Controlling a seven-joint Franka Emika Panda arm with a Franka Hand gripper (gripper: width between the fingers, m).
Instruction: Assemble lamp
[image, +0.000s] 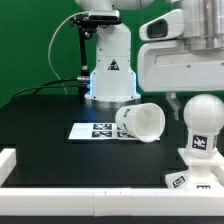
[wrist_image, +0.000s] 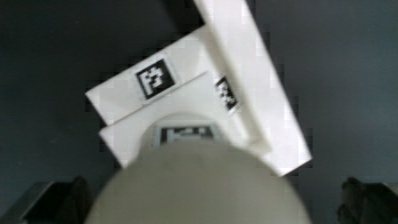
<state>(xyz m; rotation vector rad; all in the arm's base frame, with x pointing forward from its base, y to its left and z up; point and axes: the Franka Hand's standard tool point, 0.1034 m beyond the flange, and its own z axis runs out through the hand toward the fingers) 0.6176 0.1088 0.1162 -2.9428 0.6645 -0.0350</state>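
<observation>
Gripper (wrist_image: 217, 203) spread, one finger each side of bulb (image: 205, 118), not touching. Bulb stands on base (image: 185, 180), exterior view's lower right. Shade (image: 140, 122) lies tipped mid-frame on worktop (image: 40, 125). Probably twist-in next: centre, close evenly, keep neck vertical.

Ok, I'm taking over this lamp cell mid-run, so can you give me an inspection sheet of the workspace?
Surface: black table with white rim; marker board lying flat.
Job's things: bulb upright on base at the exterior view's right; shade on its side at the marker board's end.
Clutter: nothing seen.
Grippers: gripper open, fingers either side of the bulb, gaps showing.
Cables: black cable behind the table, exterior view's left.
Surroundings: robot pedestal at the back, green backdrop.
</observation>
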